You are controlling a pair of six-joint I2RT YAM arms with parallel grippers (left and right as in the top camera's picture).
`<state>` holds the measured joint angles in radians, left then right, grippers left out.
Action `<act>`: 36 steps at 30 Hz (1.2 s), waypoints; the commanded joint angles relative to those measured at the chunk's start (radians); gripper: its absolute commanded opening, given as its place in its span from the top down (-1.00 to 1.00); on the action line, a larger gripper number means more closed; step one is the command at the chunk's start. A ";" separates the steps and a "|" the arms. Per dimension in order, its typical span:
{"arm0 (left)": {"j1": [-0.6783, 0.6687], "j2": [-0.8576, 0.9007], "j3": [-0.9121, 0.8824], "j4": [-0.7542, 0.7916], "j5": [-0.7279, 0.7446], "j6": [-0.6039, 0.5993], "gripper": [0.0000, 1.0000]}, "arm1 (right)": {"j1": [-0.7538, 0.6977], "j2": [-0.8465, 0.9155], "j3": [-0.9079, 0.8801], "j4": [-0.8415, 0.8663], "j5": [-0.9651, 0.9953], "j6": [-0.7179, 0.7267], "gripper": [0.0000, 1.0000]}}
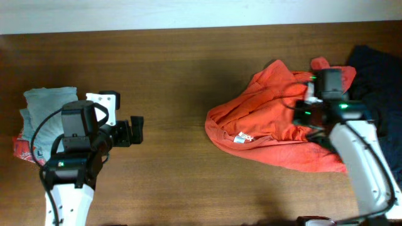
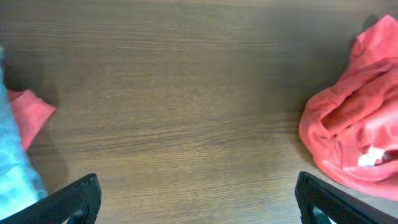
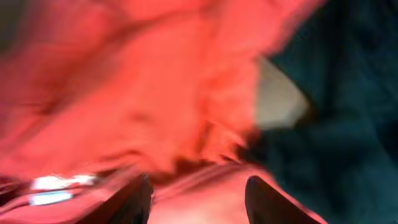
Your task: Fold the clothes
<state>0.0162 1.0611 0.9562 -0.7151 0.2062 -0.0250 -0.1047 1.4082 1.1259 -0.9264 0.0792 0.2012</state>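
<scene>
Orange-red T-shirt (image 1: pixel 270 119) heaped, unfolded, at right edge of bench (image 1: pixel 176 63); right end effector (image 3: pixel 199 190) above it, grip unclear; left end effector (image 1: pixel 135 130) gaping, empty.

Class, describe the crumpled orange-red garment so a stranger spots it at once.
On the wooden table, right half, the orange-red garment lies crumpled under the right arm. Unlike the dark navy garment beside it, it is bright and shows a white label.
</scene>
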 commanded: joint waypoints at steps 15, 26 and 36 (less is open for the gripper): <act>-0.462 0.628 0.025 0.584 0.158 -0.043 -0.99 | -0.399 0.097 -0.040 -0.095 -0.149 0.025 -0.08; -0.520 0.858 0.025 0.807 0.157 -0.098 -0.88 | -0.399 0.097 -0.040 -0.095 -0.156 0.025 -0.08; -0.547 0.911 0.025 0.835 0.158 -0.099 -0.40 | -0.399 0.097 -0.040 -0.095 -0.158 0.025 -0.08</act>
<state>-0.5110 1.9362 0.9714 0.1139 0.3492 -0.1181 -0.5026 1.5028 1.0916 -1.0210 -0.0731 0.2138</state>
